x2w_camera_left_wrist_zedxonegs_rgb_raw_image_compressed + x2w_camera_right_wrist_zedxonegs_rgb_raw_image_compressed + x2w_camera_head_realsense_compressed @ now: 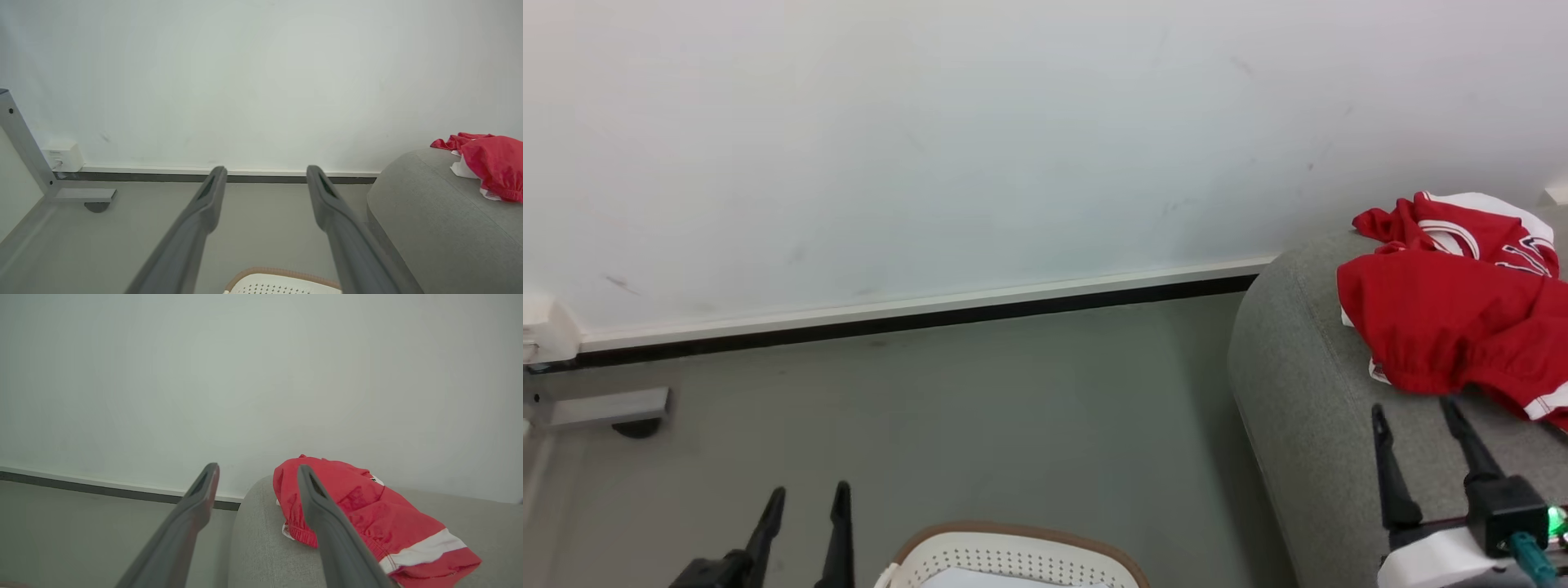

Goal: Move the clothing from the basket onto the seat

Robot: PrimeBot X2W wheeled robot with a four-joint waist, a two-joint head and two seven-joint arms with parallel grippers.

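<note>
Most of the scene is a plain white wall [931, 163] above a grey floor [972, 408]. At the right stands the seat [1298, 392], a large light grey fabric sofa with a rounded end. On it, near that end, lies the clothing [1445, 318]: crumpled bright red sports garments with white bands, a lettered piece behind a plainer one. The basket [1021, 531], oval white perforated plastic with a brown rim, sits on the floor at the bottom edge of the head view, well apart from the clothing. The small part of its white fabric lining [1013, 578] that shows has no red on it; the rest is cut off.

The left gripper [809, 492] hovers just beside the basket with its fingers spread and nothing between them. The right gripper [1411, 406] hangs over the seat just short of the clothing, also spread and empty.

The task looks close to finished, so the sensible step is a check. The robot should tip its head down to see the whole basket before reaching. If red fabric remains, it should pinch a raised fold, leave the lining alone, lift clear of the rim, and set it well in from the seat's rounded end.
</note>
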